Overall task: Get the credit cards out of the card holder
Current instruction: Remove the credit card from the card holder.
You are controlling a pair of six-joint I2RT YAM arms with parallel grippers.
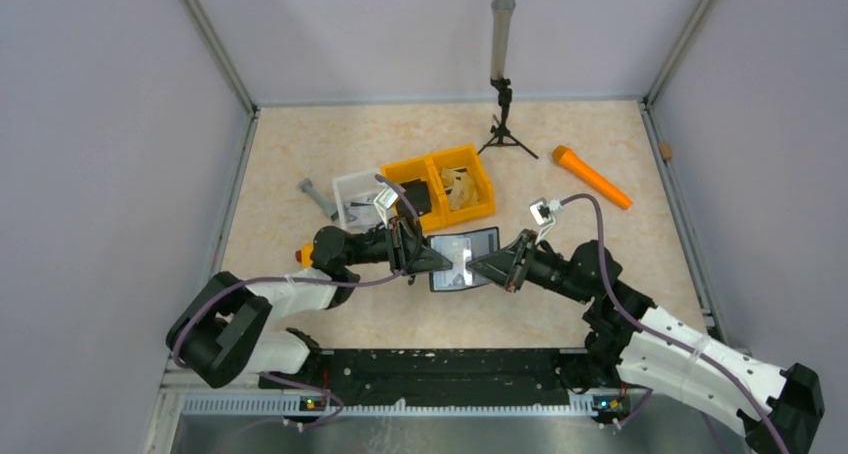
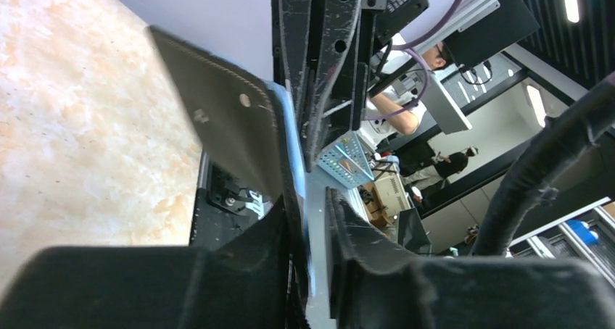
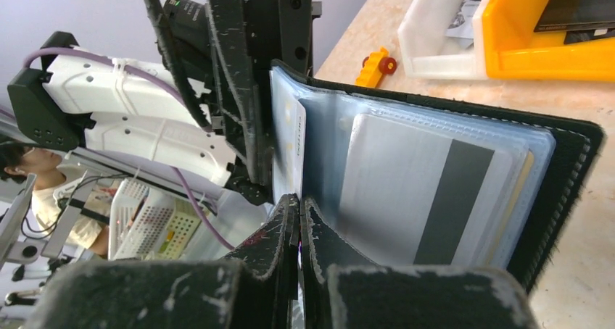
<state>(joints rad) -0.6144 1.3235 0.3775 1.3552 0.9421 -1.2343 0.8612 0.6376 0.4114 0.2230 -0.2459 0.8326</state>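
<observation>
The card holder (image 1: 466,258) hangs open between both arms well above the table, its pale lining facing up. In the right wrist view its black cover (image 3: 573,169) frames clear sleeves holding a silvery card with a dark stripe (image 3: 435,191). A white credit card (image 3: 291,137) stands at the inner edge, and my right gripper (image 3: 299,202) is shut on its lower edge. My left gripper (image 2: 310,198) sits around the holder's black flap (image 2: 225,119). One finger touches the flap and a narrow gap shows at the other. The right gripper's fingers (image 2: 319,53) face it closely.
Behind the holder stand a yellow two-part bin (image 1: 445,184) and a clear bin (image 1: 355,196). An orange cylinder (image 1: 590,176) lies at the back right, with a small tripod post (image 1: 500,94) near the back wall. A grey piece (image 1: 318,196) and a small yellow toy (image 3: 376,64) lie left.
</observation>
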